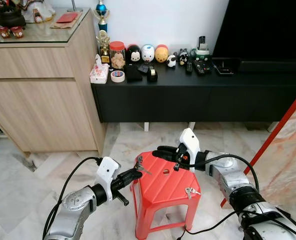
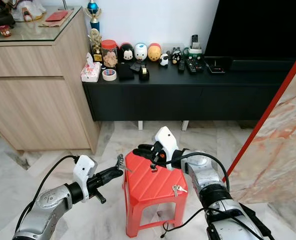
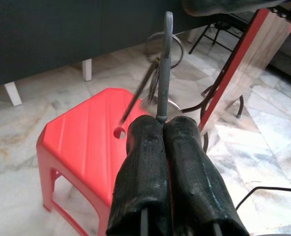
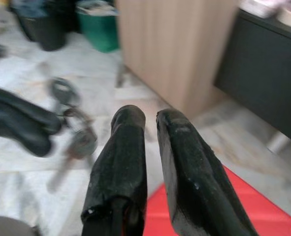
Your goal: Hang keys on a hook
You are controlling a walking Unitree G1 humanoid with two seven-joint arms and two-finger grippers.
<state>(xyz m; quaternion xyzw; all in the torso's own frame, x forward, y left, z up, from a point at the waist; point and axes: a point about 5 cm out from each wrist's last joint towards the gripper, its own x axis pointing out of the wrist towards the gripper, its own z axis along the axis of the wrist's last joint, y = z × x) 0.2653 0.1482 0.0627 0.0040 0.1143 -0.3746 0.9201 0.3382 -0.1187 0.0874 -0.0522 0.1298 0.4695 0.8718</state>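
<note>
Jar (image 1: 117, 54) with red lid on the black console (image 1: 198, 92), near its left end; pale contents, kind unclear. Tissue box (image 1: 98, 73) at the console's left edge, tissue poking out. Beside them one tape roll (image 1: 117, 76); three egg-shaped figures (image 1: 148, 53) in a row along the back edge.

One red stool (image 1: 163, 192) on the marble floor. Two keys lie together near the stool top's front right corner.

Second set, the keys (image 1: 140, 164) on a ring, hangs in the air at the stool's left edge. Left gripper (image 1: 136, 173) clenched on it; the wrist view has both fingers pressed together around a grey metal piece with ring and keys dangling off it. Left arm low, forearm angled up toward the stool.

Right gripper (image 1: 157, 151) reaches leftward over the stool's back edge, fingers nearly together with a thin gap, holding nothing. Its tips point at the hanging keys, close but apart.
</note>
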